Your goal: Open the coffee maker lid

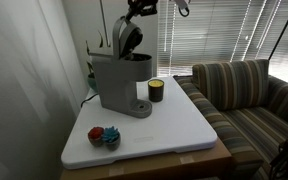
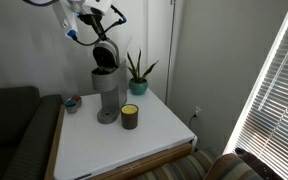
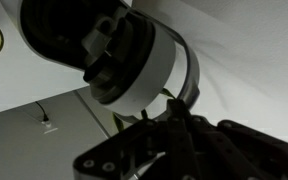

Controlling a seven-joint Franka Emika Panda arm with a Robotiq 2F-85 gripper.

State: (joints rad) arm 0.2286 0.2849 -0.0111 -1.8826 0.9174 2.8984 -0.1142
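Grey coffee maker stands at the back of the white table, close to the wall. Its lid is tipped up, with the dark inner side showing. The claw is at the top edge of the raised lid. It is shut, and touches the lid. Dark cup, yellow inside, sits just beside the machine's base. Potted plant behind. Small red and blue object near the table's front edge. Striped sofa beside the table.
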